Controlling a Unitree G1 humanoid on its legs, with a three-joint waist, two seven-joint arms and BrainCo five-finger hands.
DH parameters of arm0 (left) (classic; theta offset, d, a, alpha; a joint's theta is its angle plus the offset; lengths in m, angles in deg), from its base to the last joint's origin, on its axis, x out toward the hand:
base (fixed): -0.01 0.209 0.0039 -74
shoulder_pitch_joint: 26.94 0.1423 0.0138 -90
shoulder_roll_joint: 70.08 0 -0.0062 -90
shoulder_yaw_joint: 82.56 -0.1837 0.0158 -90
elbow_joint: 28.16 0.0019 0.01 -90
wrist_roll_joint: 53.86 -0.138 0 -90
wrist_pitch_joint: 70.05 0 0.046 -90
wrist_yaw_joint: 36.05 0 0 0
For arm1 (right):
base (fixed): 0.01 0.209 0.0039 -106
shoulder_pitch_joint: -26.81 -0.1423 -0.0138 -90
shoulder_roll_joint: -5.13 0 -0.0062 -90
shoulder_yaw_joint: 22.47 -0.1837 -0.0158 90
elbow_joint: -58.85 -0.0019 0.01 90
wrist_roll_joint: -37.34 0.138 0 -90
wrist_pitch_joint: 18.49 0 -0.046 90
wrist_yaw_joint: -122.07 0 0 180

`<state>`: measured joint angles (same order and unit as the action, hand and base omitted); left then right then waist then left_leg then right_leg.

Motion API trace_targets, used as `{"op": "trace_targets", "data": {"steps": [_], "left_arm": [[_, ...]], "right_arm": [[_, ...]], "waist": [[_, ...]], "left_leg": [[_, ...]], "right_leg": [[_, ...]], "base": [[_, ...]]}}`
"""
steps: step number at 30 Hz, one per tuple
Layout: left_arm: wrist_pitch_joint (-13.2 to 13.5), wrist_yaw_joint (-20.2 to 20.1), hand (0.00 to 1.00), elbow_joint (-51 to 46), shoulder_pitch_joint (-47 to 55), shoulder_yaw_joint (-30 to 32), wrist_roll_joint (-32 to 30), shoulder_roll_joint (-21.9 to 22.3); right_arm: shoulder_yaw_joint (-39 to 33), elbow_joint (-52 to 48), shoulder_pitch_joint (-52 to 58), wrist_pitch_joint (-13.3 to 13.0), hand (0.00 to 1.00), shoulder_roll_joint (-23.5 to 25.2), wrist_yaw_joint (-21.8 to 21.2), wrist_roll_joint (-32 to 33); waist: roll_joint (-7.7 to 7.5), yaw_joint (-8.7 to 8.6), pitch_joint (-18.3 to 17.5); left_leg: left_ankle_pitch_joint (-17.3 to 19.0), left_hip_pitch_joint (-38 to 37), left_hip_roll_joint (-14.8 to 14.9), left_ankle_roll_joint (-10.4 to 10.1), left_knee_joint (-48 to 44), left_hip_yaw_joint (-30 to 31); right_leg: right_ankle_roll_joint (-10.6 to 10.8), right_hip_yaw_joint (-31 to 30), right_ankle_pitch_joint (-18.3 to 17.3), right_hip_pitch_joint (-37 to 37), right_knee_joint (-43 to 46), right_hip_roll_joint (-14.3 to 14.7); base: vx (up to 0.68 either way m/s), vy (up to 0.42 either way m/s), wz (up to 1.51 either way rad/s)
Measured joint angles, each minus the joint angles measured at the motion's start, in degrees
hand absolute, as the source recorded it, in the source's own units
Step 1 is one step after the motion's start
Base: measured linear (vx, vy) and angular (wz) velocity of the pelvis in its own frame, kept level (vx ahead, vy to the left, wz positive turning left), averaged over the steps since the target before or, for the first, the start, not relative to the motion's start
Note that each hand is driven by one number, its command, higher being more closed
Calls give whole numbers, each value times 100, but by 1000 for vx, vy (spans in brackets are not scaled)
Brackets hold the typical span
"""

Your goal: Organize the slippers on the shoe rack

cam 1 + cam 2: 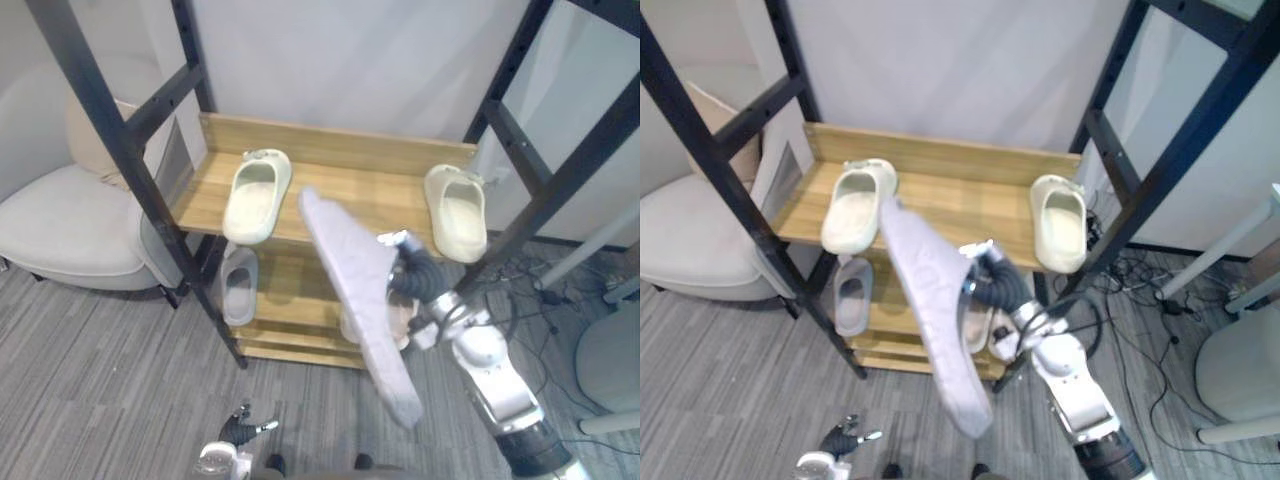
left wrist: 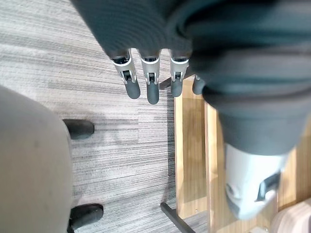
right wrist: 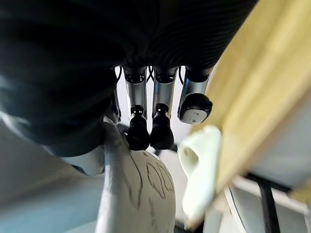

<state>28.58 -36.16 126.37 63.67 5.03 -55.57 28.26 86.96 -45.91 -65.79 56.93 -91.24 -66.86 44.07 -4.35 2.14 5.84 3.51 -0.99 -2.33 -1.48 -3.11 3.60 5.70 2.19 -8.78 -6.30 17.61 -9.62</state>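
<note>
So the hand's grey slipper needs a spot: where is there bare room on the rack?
Best room: the bare middle of the top shelf, between the left cream slipper and the right cream slipper. The lower shelf has a bare strip right of its grey slipper; further right is crowded, hidden behind the held slipper and right hand.

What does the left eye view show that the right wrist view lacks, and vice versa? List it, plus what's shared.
Left eye view adds: a second grey slipper on the lower shelf, the armchair, the left hand. Right wrist view adds: fingertips of the right hand curled at the upper of the held grey slipper. Both: that slipper, a cream slipper overhanging the top shelf.
</note>
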Motion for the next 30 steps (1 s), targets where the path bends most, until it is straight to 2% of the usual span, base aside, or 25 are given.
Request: {"op": "trace_targets", "data": {"steps": [4,6,11,14,15,17,18,20,22,25,28,30], "left_arm": [[65,10,0,17,-322,-145,-39,0],[76,34,0,13,-594,-151,-32,-9],[105,151,0,-156,-1046,-127,34,-61],[156,250,0,-372,-1242,-67,172,-72],[170,254,0,-380,-1275,-62,179,-70],[247,234,0,-671,-1418,156,258,-55],[256,251,0,-710,-1452,172,281,-57],[272,413,0,-931,-1625,501,370,-87],[246,508,0,-929,-1650,604,414,-181],[90,654,0,-847,-1601,836,568,-179],[-10,686,0,-847,-1497,1060,758,-94],[-29,755,0,-888,-1470,1210,924,1]], "right_arm": [[282,71,-14,-6,100,5,-29,-18],[374,445,-138,-2,100,3,-22,-193],[362,711,-487,108,100,-46,66,-414],[340,718,-807,108,100,-44,175,-453],[331,725,-850,108,100,-46,188,-453],[265,902,-1275,106,100,-67,388,-465],[245,958,-1360,108,100,-76,406,-466],[82,1154,-1949,145,100,-128,613,-682],[81,1154,-2227,149,100,-201,734,-686],[-144,1145,-2698,182,100,-304,1025,-758],[-180,1145,-3174,232,100,-377,1195,-899],[-294,1196,-3560,261,100,-453,1332,-904]], "waist": [[139,-10,434],[183,-22,716],[238,-92,1202],[262,-102,1357],[273,-104,1402],[313,-141,1526],[330,-140,1569],[340,-118,1787],[325,-117,1940],[271,1,2143],[237,36,2190],[238,117,2200]], "left_leg": [[588,899,-118,-29,-1444,4],[949,1653,-121,-86,-2392,15],[1381,2912,10,-184,-3719,-17],[1681,3692,34,-192,-4730,-76],[1710,3761,39,-181,-4831,-80],[1971,4488,91,-171,-5687,-136],[2000,4575,100,-162,-5796,-137],[2218,5206,164,-143,-6447,-177],[2318,5407,189,-146,-6729,-161],[2427,5982,280,-212,-7232,-157],[2454,6314,292,-241,-7461,-147],[2446,6543,343,-274,-7632,-169]], "right_leg": [[-39,-56,-362,-623,972,-108],[-103,-68,-645,-1269,1697,-116],[-149,-19,-1009,-2345,2765,-104],[-167,-97,-1293,-3099,3688,-98],[-187,-98,-1317,-3133,3769,-94],[-207,-130,-1592,-3826,4568,-105],[-212,-126,-1622,-3907,4668,-105],[-194,-201,-1866,-4531,5332,-108],[-192,-223,-1956,-4738,5608,-91],[-249,-244,-2101,-5329,6152,-54],[-290,-240,-2199,-5663,6435,-72],[-328,-204,-2282,-5861,6640,-89]], "base": [[-187,-34,12],[-207,-47,14],[-153,-35,15],[-80,1,2],[-69,2,10],[-101,7,18],[-131,9,15],[-153,1,5],[-111,-6,-3],[-135,-55,3],[-61,-72,12],[-18,-68,16]]}}
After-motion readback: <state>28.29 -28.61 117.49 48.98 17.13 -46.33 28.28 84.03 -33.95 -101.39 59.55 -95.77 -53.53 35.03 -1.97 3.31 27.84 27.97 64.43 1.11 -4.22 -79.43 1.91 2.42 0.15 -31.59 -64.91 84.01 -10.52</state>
